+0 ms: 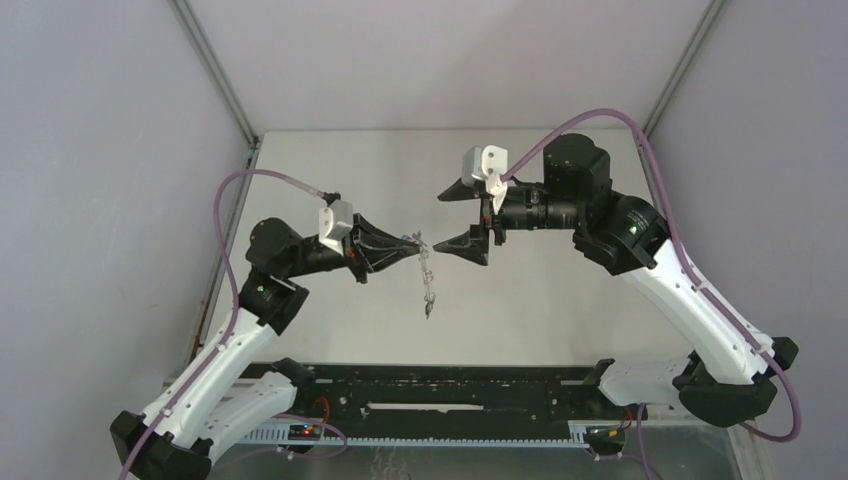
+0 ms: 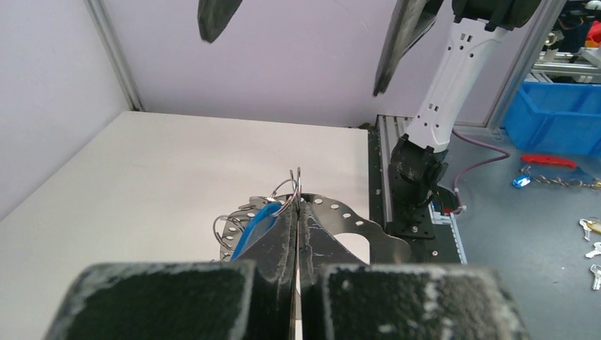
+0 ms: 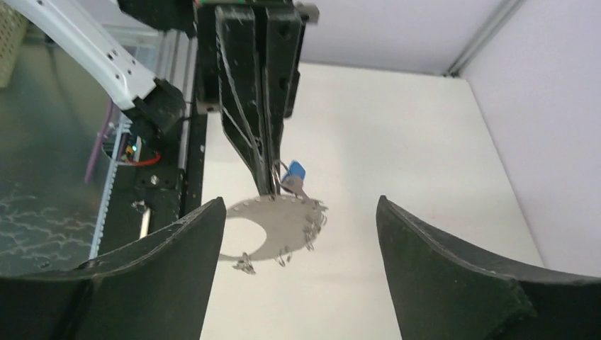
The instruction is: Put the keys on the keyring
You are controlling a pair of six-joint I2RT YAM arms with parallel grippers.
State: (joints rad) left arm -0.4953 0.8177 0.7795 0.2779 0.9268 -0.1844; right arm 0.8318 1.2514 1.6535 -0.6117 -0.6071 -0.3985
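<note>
My left gripper is shut on the top edge of the keyring, which hangs from it above the table. The keyring is a flat grey crescent plate with a row of holes and small wire rings along its edge. The blue-headed key hangs on a ring right beside the left fingertips. I see no black-headed key. My right gripper is open and empty, facing the left gripper from the right, its fingers short of the hanging keyring and clear of it.
The white table is walled on three sides. A black rail runs along the near edge between the arm bases. Off the table, the left wrist view shows a blue bin and loose keys.
</note>
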